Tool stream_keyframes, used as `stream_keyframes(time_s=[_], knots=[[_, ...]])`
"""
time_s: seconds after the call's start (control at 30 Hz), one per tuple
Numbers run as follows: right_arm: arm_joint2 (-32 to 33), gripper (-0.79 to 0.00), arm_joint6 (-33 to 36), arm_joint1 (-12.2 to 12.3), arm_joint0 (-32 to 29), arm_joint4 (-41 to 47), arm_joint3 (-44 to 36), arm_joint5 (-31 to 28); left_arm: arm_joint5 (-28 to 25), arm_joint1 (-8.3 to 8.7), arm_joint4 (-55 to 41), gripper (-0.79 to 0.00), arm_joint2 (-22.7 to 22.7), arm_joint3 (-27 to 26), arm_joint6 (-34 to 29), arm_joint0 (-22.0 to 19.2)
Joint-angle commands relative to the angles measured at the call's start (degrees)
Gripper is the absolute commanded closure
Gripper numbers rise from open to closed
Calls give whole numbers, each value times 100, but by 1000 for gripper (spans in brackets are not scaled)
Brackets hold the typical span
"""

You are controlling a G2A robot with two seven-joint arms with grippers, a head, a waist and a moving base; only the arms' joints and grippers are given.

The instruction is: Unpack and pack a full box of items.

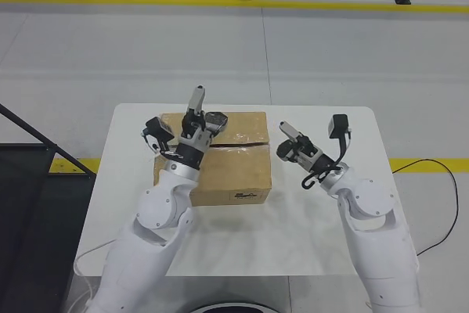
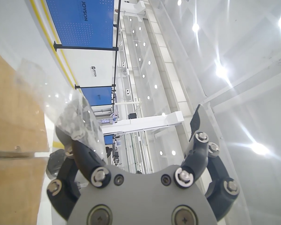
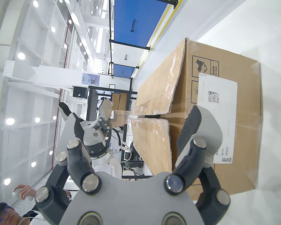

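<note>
Cardboard box (image 1: 218, 164) sits on the white table (image 1: 320, 235), left of the middle. Its two top flaps are down and meet in a seam that runs across the lid from side to side. The flap edges along that seam look ragged, and a narrow gap shows between them in the right wrist view. A white label (image 3: 215, 108) is stuck on the end of the box that faces the right arm.

The left gripper (image 1: 206, 109) is raised above the box near the seam, towards the box's left end, with its fingers pointing away from the lid. Its jaws stand wide apart and clamp nothing. A crumpled strip of clear tape (image 2: 77, 118) lies over one finger. It seems to cling there by its glue rather than by any pinch, though the finger beneath is mostly covered, so I cannot be sure. In the right wrist view the strip stretches from the seam of the box up to that finger.

The right gripper (image 1: 285, 139) is off the right end of the box, near it but not touching, and about level with the seam. Its jaws are spread too, with nothing between them. From its own camera, one finger lies across the view of the label and the other is out to the side of the box.
</note>
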Motion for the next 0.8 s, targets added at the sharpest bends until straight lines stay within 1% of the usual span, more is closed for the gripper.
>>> stream_keyframes(time_s=[0.0,0.77], knots=[[7,-785,-2,10,-12,19,9,-9,-6,-15,-11,-785,28,35,2,-15],[38,-785,-88,114,-94,159,45,-113,45,-165,-134,-785,288,186,-127,-116]])
